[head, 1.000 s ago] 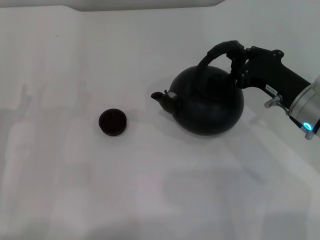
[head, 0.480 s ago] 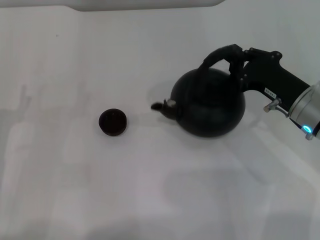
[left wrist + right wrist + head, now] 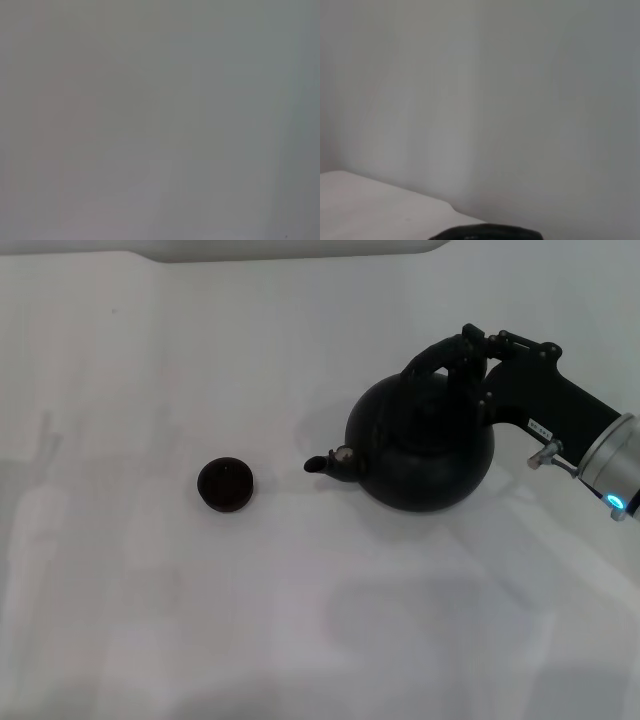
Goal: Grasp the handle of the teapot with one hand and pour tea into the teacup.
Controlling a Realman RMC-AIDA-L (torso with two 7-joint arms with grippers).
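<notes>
The round black teapot [image 3: 425, 450] is at the right of the white table in the head view, its short spout [image 3: 325, 462] with a silvery cap pointing left and tipped slightly down. My right gripper [image 3: 468, 352] is opening at the right end of the arched black handle [image 3: 432, 358], with its arm coming in from the right edge. The small dark teacup [image 3: 225, 484] sits on the table well left of the spout, apart from it. A sliver of the handle [image 3: 485, 232] shows in the right wrist view. My left gripper is out of view.
The white table [image 3: 150, 620] spreads around both objects, with a raised white edge [image 3: 290, 248] along the back. The left wrist view shows only a plain grey surface.
The teapot has drifted slightly right, its spout dipping lower toward the table. The gripper has moved slightly with the handle. The teacup has stayed put.
</notes>
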